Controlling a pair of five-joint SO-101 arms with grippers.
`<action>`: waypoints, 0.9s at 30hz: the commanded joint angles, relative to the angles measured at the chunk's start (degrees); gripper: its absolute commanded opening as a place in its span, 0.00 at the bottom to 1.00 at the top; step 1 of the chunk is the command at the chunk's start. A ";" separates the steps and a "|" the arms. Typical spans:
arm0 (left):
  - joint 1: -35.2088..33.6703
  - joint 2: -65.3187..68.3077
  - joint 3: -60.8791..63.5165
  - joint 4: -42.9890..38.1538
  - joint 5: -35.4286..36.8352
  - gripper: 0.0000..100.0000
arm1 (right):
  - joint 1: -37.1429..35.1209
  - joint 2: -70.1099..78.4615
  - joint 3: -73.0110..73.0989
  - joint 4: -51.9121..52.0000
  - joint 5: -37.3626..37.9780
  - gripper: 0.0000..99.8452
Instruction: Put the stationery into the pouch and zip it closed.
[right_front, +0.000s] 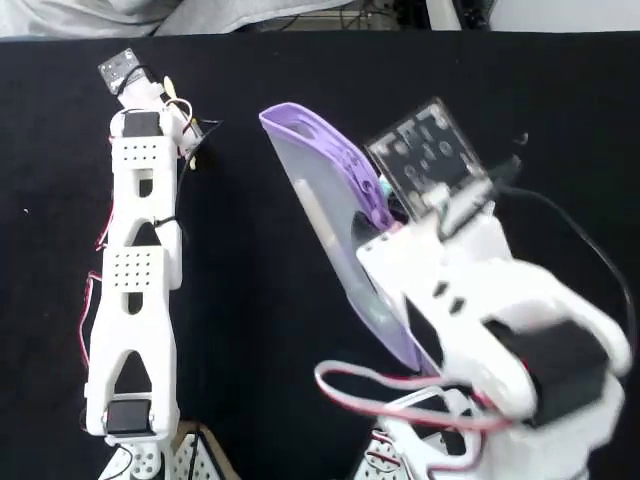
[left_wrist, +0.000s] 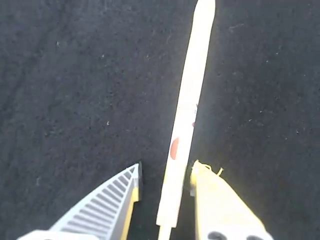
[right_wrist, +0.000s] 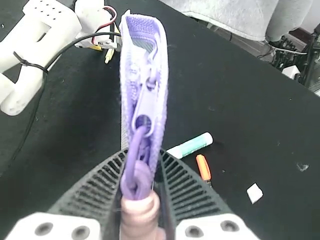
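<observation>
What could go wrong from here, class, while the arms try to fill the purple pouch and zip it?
1. The right pincer grips the pouch seemingly by its zip cord, and the pouch stands on edge, so it may swing or topple.
2. The left pincer straddles the cream stick with a gap on one side; closing could push it aside.
3. The glue stick lies near the pouch and could get knocked.

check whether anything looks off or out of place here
The pouch hangs in the air, held by its zip cord in the right tool, not lying flat. A white-green stick, an orange pen and a white scrap lie loose on the table, outside it.
</observation>
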 joint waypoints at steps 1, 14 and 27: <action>1.89 0.18 -3.91 0.88 0.35 0.13 | 0.62 -4.97 1.19 -0.44 -0.35 0.01; 1.71 -1.41 -5.58 3.78 0.26 0.03 | 0.62 -6.55 3.38 -1.85 -0.44 0.01; 1.63 -23.30 -5.58 9.58 0.26 0.03 | 0.35 -6.64 9.89 -5.89 -0.18 0.01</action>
